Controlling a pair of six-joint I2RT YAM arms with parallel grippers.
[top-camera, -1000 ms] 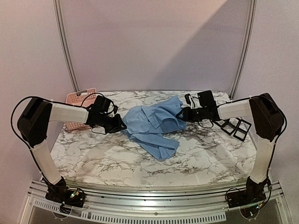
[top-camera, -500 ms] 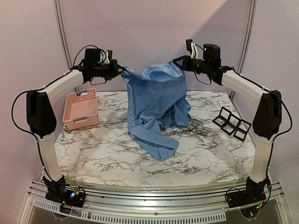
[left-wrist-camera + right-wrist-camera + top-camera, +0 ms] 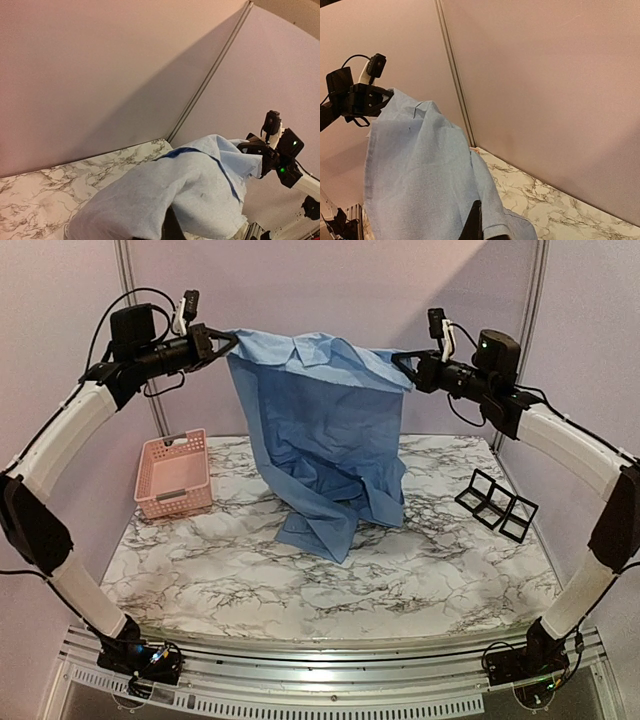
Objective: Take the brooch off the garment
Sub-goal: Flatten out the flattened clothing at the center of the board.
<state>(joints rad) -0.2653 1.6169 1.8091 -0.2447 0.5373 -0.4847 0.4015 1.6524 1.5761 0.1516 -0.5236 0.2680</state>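
Left hand (image 3: 221, 343): clamped shut on top edge of shirt (image 3: 320, 430), high above bench (image 3: 450, 580).
Right hand (image 3: 404, 364): also closed tight, pinching shirt's opposite top corner at similar height.
Wrist views: cloth fills lower part, own dark fingertip still visible at bottom edge.
Pink basket (image 3: 172, 502): upright on bench, far left, apart from shirt.
Black frames (image 3: 497, 506): on bench at right.
Shirt: stretched between both hands, body hanging down, lowest folds resting on bench centre.
Brooch: not made out in any view.

Pink basket (image 3: 172, 475) at left, black square frames (image 3: 497, 505) (side by side) at right, marble table (image 3: 300, 600)
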